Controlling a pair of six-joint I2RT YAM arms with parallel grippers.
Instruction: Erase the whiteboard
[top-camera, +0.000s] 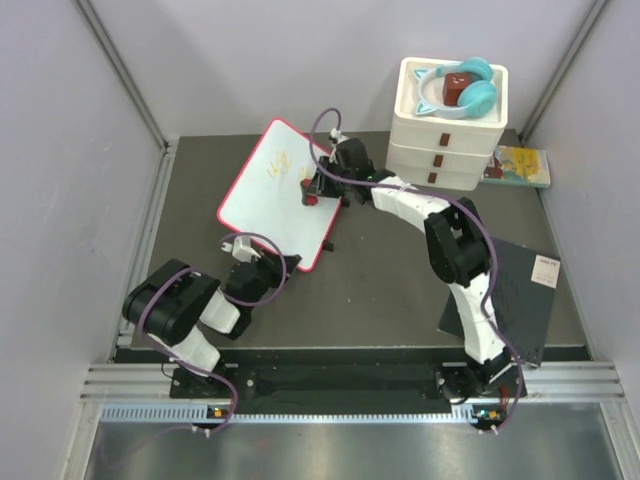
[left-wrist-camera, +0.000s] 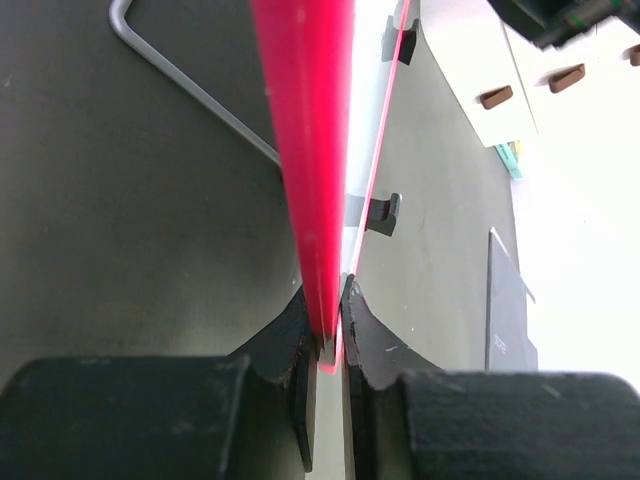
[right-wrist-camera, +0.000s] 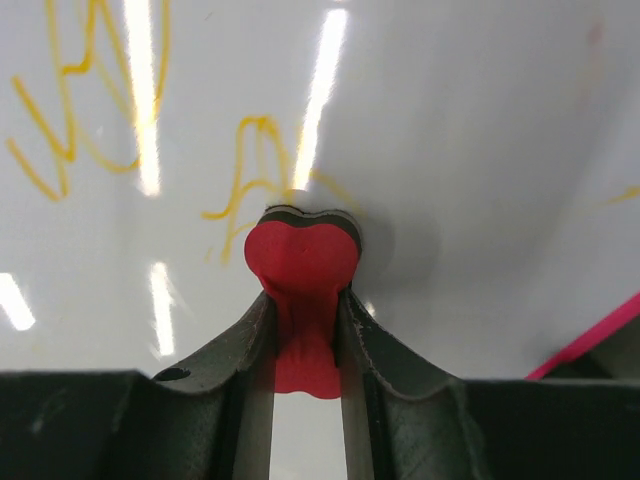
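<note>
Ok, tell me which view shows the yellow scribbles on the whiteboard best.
Right wrist: the yellow scribbles appear large and close, just beyond the red eraser in the right gripper. Top external shows them only as small faint marks on the whiteboard. Left wrist sees just the board's rim edge-on, no scribbles.

On my screen I see the whiteboard (top-camera: 262, 205) white with a pink-red rim, yellow-orange scribbles (right-wrist-camera: 60, 110) looping across it. The eraser (right-wrist-camera: 302, 262) is red over a dark layer. The drawer stack (top-camera: 445, 150) reads cream with brown handles (top-camera: 438, 157), the headphones (top-camera: 478, 98) teal, the table (top-camera: 380, 290) dark grey.
</note>
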